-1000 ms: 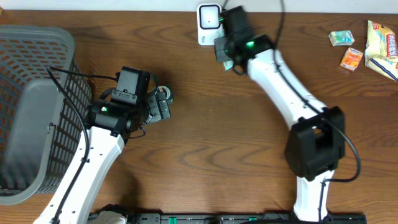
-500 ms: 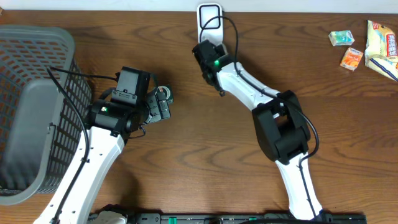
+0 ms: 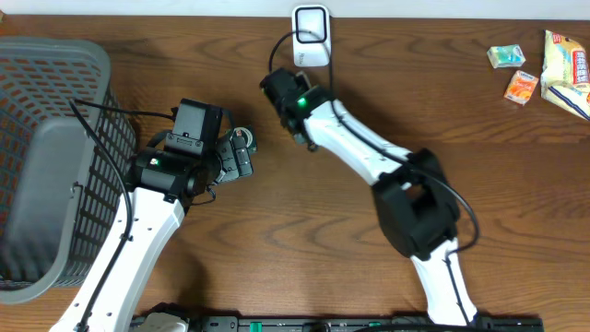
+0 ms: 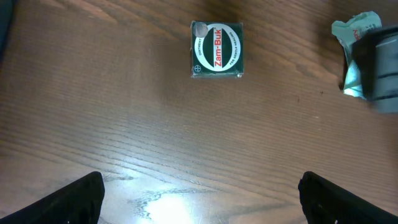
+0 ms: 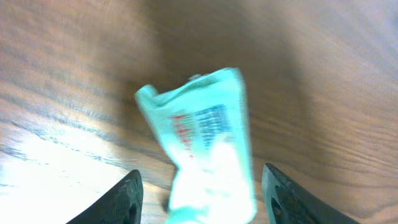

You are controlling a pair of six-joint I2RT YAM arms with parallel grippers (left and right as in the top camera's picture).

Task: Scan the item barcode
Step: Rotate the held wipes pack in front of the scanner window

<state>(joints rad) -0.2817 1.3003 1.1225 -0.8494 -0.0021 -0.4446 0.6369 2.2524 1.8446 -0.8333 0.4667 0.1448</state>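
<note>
Blurred, crinkled mint-green foil packet [image 5: 205, 146] sits between the spread fingers of the right gripper [image 5: 202, 196], near the white boxy barcode scanner [image 3: 311, 23]. Farther from the scanner, the left gripper [image 4: 199, 193] gapes wide above a square green cardboard box [image 4: 216, 50] on the wood-grain bench [image 3: 304, 231].

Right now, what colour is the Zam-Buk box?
The box: dark green, white label; left wrist view.

A grey mesh basket [image 3: 55, 53] sits at the left end of the wooden table [image 3: 304, 249]. In the far right corner lie a small teal packet [image 3: 505, 56], an orange packet [image 3: 521, 88] just beside it and a yellow snack bag [image 3: 564, 72] at the edge. A green Zam-Buk box [image 4: 216, 50] lies label up on the wood.
</note>
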